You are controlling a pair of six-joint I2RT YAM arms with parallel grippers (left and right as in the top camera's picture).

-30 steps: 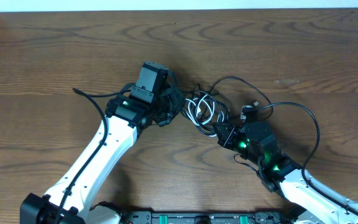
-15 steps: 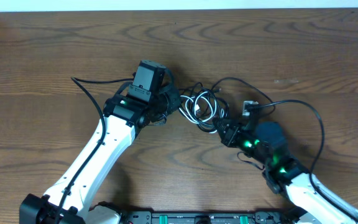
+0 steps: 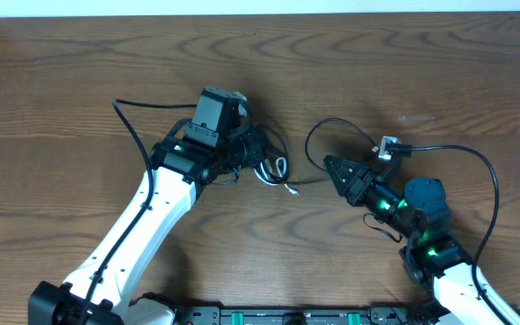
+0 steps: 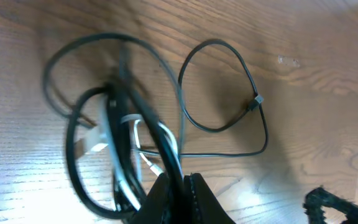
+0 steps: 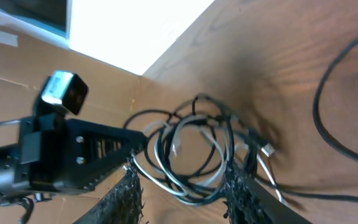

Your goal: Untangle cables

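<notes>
Overhead: thin, smooth cables (image 3: 272,166), black and white, bunch in loose loops above the grained wooden table (image 3: 79,81) at the left gripper (image 3: 258,154). Left wrist: its jaws pinch that blurred bundle. Right wrist: the right gripper (image 5: 182,173) has its jaws apart, the tangle apparently beyond them

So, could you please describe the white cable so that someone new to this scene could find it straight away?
Follow the left arm up the wooden table to its fingers, which pinch a tangle of cables. The white cable is the short loop poking out of the tangle's lower right, the only pale cord among black ones.
</notes>
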